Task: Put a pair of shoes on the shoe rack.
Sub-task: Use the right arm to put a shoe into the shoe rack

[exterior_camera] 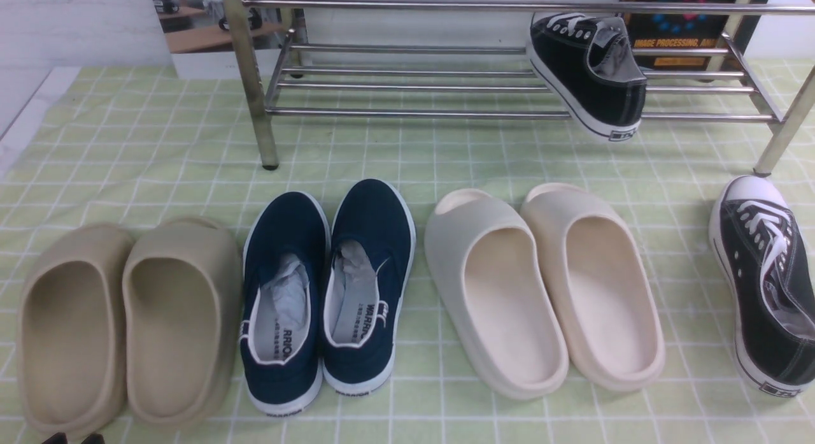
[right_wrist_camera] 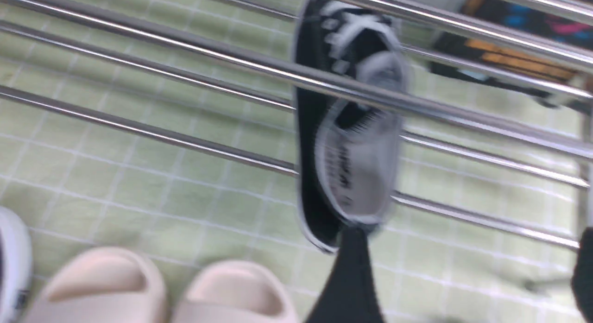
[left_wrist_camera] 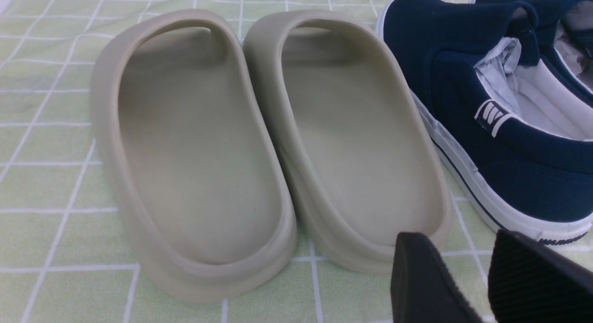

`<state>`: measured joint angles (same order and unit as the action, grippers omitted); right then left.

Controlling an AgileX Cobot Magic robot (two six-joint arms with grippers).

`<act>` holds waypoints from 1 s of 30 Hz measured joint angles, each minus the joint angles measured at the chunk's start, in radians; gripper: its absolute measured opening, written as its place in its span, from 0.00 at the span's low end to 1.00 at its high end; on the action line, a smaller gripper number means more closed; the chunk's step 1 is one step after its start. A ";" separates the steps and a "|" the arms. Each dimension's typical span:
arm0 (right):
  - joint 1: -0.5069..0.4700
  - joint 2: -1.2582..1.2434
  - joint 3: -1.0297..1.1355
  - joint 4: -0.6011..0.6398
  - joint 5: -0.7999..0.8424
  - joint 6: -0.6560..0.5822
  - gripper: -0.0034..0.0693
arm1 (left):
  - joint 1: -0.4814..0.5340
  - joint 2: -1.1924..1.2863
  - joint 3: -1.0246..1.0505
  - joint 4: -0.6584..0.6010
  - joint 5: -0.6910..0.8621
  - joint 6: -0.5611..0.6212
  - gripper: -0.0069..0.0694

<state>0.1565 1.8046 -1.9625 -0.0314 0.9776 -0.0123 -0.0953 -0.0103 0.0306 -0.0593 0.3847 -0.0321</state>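
Shoe rack (exterior_camera: 414,113): smooth round chrome bars run level on two tiers, carried by brassy tube legs.
Racked sneaker (exterior_camera: 586,74): black canvas, white laces, white rubber sole, grey lining. It lies tilted on the lower tier at the shoe rack's right end, with its heel hanging over the front bar.
Floor sneaker (exterior_camera: 764,285): same make, with a white rubber toe cap. It lies on the cloth just in front of the shoe rack's right leg. The heel patch is too small to read.
Navy slip-ons (exterior_camera: 328,285): canvas stuffed with paper, in front of the shoe rack's left half. The insoles read "WARRIOR".
Cream slides (exterior_camera: 541,285): smooth moulded foam, rounded, in front of the shoe rack's right half.
Beige slides (exterior_camera: 127,323): same shape, in front of and beyond the shoe rack's left leg.
Cloth (exterior_camera: 159,151): pale green with a white grid, under the shoe rack.
Poster (exterior_camera: 675,30): behind the shoe rack. It reads "IMAGE PROCESSING".
Left gripper (left_wrist_camera: 457,256): ribbed black fingers parted and holding nothing, by the beige slides' heels.
Right gripper (right_wrist_camera: 469,242): fingers spread wide and empty. Both tips are well away from the racked sneaker.
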 joint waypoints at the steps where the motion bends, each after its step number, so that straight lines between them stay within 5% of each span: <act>1: -0.020 -0.021 0.063 -0.001 -0.019 0.000 0.74 | 0.000 0.000 0.000 0.000 0.000 0.000 0.40; 5: -0.066 0.014 0.265 -0.007 -0.167 0.000 0.28 | 0.000 0.000 0.000 0.000 0.000 0.000 0.40; 8: -0.065 0.098 0.340 -0.002 -0.312 0.000 0.06 | 0.000 0.000 0.000 0.000 0.000 0.000 0.40; 22: 0.015 0.215 0.337 -0.032 -0.425 0.000 0.04 | 0.000 0.000 0.000 0.000 0.001 0.000 0.40; 30: 0.013 0.125 0.332 -0.126 -0.237 0.012 0.08 | 0.000 0.000 0.000 0.000 0.002 0.000 0.40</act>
<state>0.1698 1.9299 -1.6309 -0.1574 0.7411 0.0000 -0.0953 -0.0103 0.0306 -0.0593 0.3862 -0.0321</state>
